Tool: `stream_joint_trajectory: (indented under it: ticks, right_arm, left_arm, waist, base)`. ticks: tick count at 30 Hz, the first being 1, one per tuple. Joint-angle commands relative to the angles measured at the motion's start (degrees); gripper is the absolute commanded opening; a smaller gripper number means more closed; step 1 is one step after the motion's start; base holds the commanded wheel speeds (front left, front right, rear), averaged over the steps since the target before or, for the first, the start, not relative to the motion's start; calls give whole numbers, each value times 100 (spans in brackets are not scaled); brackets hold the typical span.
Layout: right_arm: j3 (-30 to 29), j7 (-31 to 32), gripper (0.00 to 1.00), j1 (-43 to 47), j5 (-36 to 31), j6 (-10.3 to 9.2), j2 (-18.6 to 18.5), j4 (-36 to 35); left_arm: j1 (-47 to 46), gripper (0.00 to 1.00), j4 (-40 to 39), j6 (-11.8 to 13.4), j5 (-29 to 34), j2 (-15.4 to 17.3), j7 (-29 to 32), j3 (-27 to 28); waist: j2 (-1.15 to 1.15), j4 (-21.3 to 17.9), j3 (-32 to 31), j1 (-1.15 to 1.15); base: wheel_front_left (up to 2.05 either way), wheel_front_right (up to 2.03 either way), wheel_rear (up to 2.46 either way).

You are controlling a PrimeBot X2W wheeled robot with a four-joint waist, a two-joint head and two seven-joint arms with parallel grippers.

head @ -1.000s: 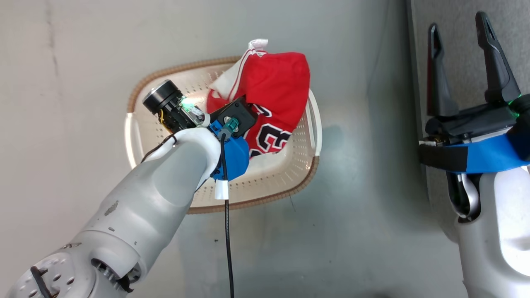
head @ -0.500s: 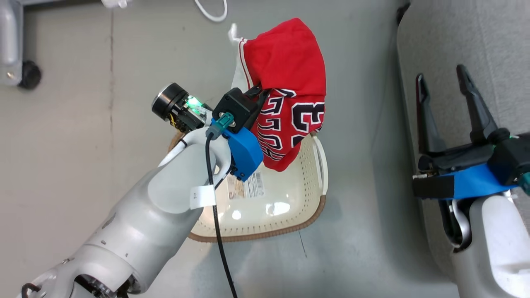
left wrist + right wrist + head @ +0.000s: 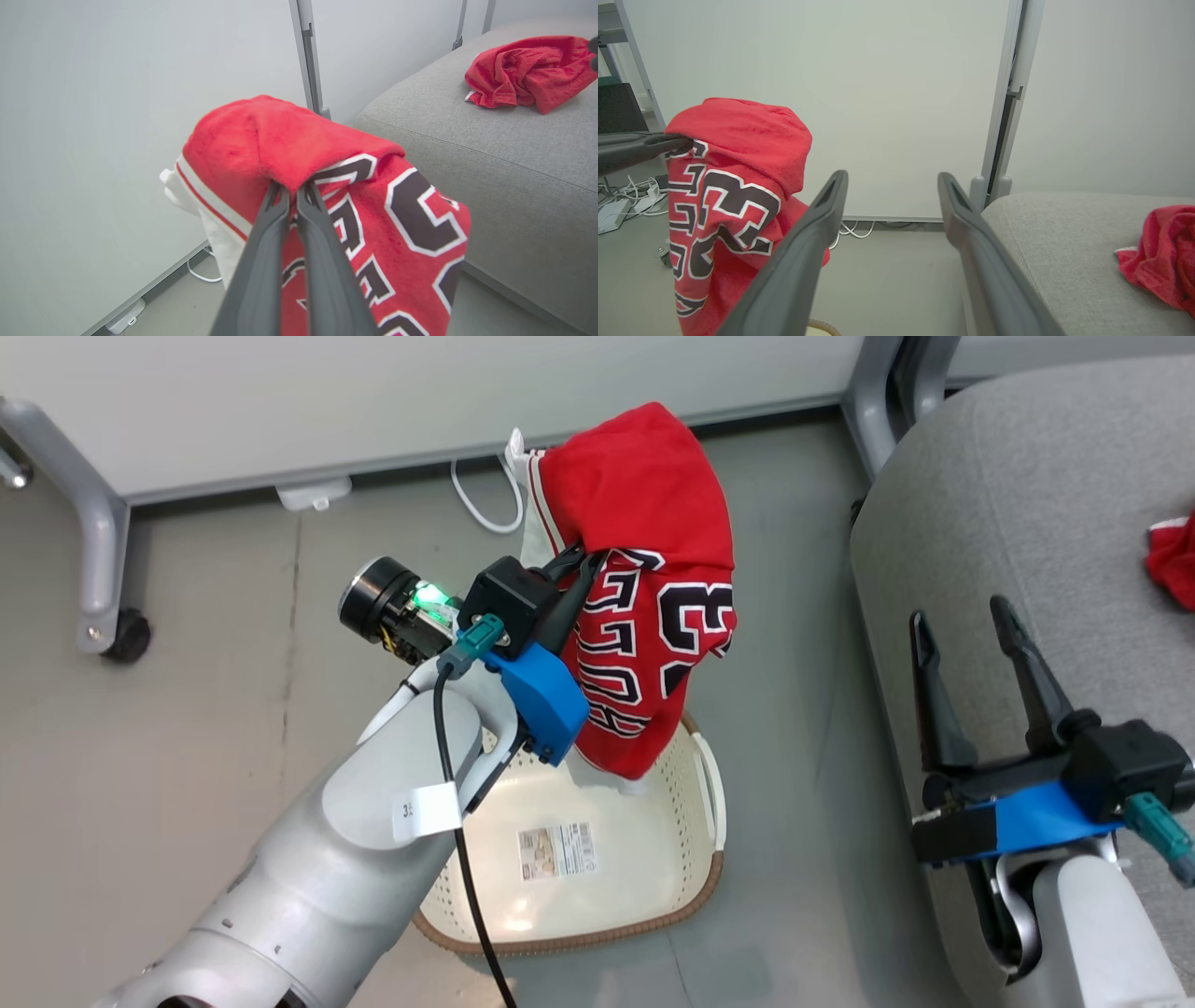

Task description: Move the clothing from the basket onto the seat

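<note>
My left gripper (image 3: 571,563) is shut on the red jersey (image 3: 653,616), pinching a fold of it (image 3: 373,196) between closed fingertips. The jersey hangs in the air above the far end of the cream basket (image 3: 711,877), whose bottom shows bare except for a label. The grey seat (image 3: 1027,504) lies to the right, with the plain red garment (image 3: 1174,560) crumpled on it (image 3: 528,74). My right gripper (image 3: 960,614) stands open over the seat's near edge with nothing between its fingers (image 3: 831,196). From the right wrist the jersey (image 3: 733,186) hangs at the left.
A white partition panel stands behind, on grey legs with a caster wheel (image 3: 117,635). A white cable (image 3: 481,499) loops on the floor at its foot. A grey post (image 3: 878,392) rises beside the seat's far corner. Bare grey floor surrounds the basket.
The left gripper has lifted the jersey up out of the basket, staying shut on it. The head camera has tilted up, bringing the partition and the seat into view.
</note>
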Motion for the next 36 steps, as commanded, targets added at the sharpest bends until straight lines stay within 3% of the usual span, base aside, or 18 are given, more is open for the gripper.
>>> stream_joint_trajectory:
  ticks: [1, 19, 29, 36]
  right_arm:
    - [-16, -4, 100, 143, 33, 1, 22, 29]
    - [109, -5, 100, 486, 86, 1, 92, 50]
    - [1021, -4, 100, -57, 150, 1, 99, -105]
    - [1596, -4, 100, -658, 69, 1, 107, 525]
  left_arm:
    - [90, 0, -46, -19, 34, -4, -29, 54]
    - [464, 0, -302, -82, 254, -100, -29, 364]
    - [491, 0, -340, -124, 367, -156, -30, 442]
    - [464, 0, -395, -137, 444, -226, -29, 465]
  waist:
    - [-1, -21, -211, 1]
    - [-1, 4, -757, 1]
    - [-1, 59, -756, 1]
    - [-1, 173, -679, 1]
  base:
    - [0, 0, 0]
    - [0, 0, 0]
    - [0, 0, 0]
    - [0, 0, 0]
